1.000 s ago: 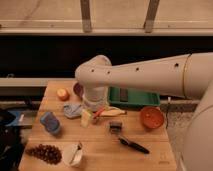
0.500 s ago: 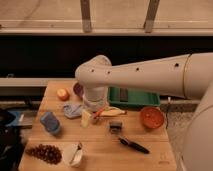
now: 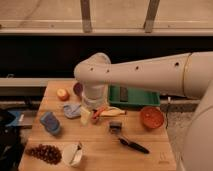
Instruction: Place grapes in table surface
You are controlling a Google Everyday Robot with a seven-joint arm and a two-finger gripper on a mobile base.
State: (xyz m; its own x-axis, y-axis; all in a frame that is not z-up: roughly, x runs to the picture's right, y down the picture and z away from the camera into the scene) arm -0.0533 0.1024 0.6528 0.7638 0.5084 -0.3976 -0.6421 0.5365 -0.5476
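Note:
The grapes [image 3: 44,152], a dark reddish-purple lumpy bunch, lie on the table surface [image 3: 100,150] at its front left corner. The table is a light-brown wooden top. My white arm reaches in from the right and bends down over the middle of the table. The gripper [image 3: 91,113] points down at the arm's end, high above the table's middle. It is well behind and to the right of the grapes, and apart from them.
A green tray [image 3: 134,96] lies at the back right and an orange bowl [image 3: 151,117] at the right. An orange fruit [image 3: 62,94], a purple bowl [image 3: 77,89], a blue sponge [image 3: 50,123], a white cup [image 3: 73,154] and a black tool [image 3: 132,145] also stand on the table.

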